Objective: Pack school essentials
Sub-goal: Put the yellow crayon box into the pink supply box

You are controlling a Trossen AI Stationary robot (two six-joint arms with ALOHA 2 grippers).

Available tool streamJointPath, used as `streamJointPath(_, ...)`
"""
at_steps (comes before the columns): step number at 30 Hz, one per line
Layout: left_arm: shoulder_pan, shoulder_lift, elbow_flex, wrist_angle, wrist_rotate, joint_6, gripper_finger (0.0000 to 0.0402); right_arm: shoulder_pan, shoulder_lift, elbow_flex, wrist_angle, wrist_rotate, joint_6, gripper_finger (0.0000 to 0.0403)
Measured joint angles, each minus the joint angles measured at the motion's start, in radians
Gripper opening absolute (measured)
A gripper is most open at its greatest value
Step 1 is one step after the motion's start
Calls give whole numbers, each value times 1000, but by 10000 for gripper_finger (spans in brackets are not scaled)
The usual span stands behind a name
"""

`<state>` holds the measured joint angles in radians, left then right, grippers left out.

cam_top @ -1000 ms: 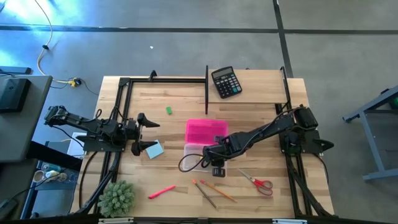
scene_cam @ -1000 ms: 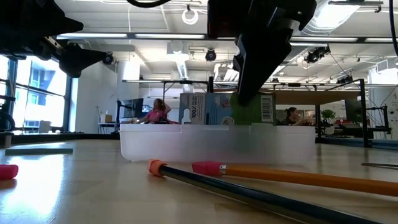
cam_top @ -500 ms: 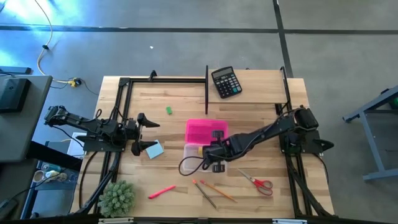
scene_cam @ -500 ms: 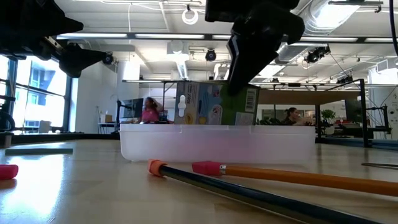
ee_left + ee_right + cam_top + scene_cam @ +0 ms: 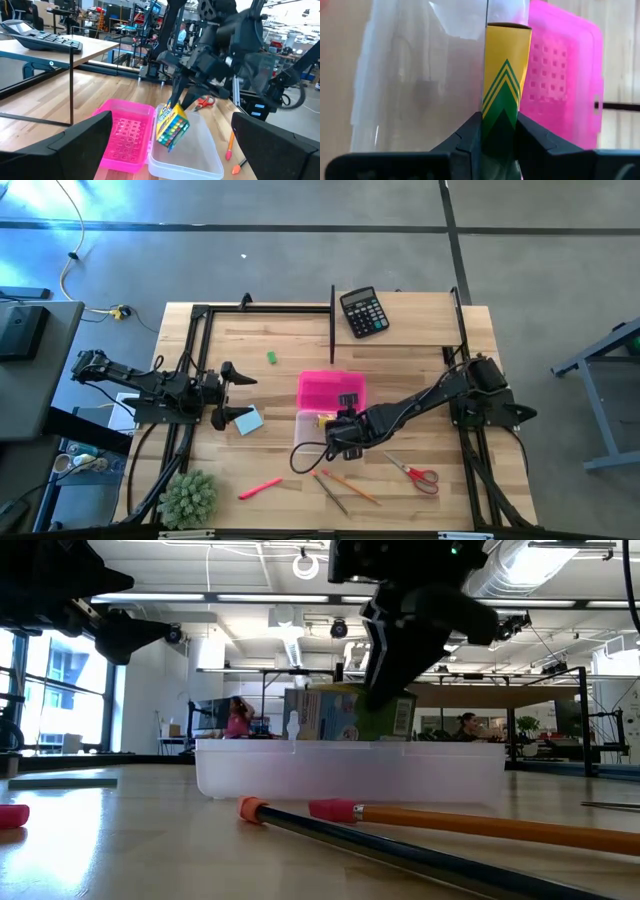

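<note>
A pale wood tabletop (image 5: pixel 420 330) stands on a grey floor, with a bright workshop behind. The right pincer (image 5: pixel 176 106) is clamped on the crayon box (image 5: pixel 171 126), holding it tilted over the clear tray (image 5: pixel 200 155), low between its walls and just beside the pink lid (image 5: pixel 126 137) that lies open on the tray's far side. Whether the box touches the tray floor cannot be told.

Near the tray lie two pencils (image 5: pixel 345 487), the scissors (image 5: pixel 416 474) to their right and the pen (image 5: pixel 260 488) to their left. The eraser (image 5: pixel 271 357) sits beyond the lid. The left pincer (image 5: pixel 227 395) waits wide open at the left edge, over the sticky pad (image 5: pixel 248 420).

Risk, as I judge it: let go at this tilt, the box may land on a corner and topple against the wall, or rest on the rim and keep the lid from closing. A push down while skewed could slide the light tray.
</note>
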<state>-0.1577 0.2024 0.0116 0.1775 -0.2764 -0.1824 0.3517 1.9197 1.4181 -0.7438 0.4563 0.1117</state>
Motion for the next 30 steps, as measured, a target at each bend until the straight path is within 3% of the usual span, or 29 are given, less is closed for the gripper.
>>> streamJointPath(14,0,0,0,0,0,1,400,2,7,0,-15,29,36,90)
streamJointPath(30,0,0,0,0,0,2,400,2,7,0,-15,10,19,188)
